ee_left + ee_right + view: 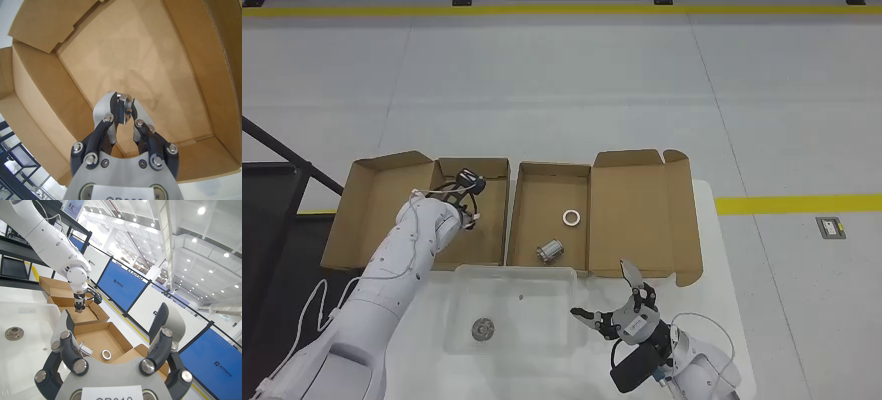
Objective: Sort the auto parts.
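My left gripper (123,106) hangs above the bare floor of the left cardboard box (132,56), shut on a small silver metal block with a bolt (124,111). In the top view that arm's wrist (467,190) sits over the left box (372,215). The right box (542,205) holds a white ring (571,217) and a silver flanged tube (550,251). A grey round flange (482,328) lies in the clear plastic bin (467,280). My right gripper (614,295) is open and holds nothing, near the table's front right, beside the bin.
Both boxes have their flaps folded out; the right box's wide flap (637,210) covers the table's far right. Past the white table's right edge (722,260) lies a floor with a yellow line. A black frame stands to the left.
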Available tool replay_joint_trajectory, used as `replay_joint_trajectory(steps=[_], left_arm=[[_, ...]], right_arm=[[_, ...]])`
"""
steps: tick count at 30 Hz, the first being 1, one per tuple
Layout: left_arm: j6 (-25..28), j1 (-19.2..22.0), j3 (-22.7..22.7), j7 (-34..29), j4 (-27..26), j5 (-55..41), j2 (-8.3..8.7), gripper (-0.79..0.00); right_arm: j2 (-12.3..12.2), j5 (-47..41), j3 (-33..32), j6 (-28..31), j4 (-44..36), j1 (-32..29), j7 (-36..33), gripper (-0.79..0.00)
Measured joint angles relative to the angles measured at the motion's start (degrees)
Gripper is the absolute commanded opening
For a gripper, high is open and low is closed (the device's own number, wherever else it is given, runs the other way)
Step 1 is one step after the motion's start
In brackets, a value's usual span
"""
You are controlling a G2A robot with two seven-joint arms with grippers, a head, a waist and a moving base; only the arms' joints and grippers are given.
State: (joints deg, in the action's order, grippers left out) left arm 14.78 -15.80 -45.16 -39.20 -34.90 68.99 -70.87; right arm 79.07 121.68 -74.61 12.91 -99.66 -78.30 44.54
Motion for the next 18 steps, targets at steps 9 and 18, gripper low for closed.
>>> replay_joint_trajectory(steps=[9, 18], left_arm=[[1.5, -0.73, -2.64, 0.17, -1.25, 0.84, 0.47, -0.129], [11.64, -5.6, -11.07, 1.68, -12.12, -0.78, 4.56, -0.169]], right_arm=[[0.0, 0.0, 0.0, 0.0, 0.0, 0.0, 0.0, 0.0], [0.0, 0.0, 0.0, 0.0, 0.0, 0.0, 0.0, 0.0]])
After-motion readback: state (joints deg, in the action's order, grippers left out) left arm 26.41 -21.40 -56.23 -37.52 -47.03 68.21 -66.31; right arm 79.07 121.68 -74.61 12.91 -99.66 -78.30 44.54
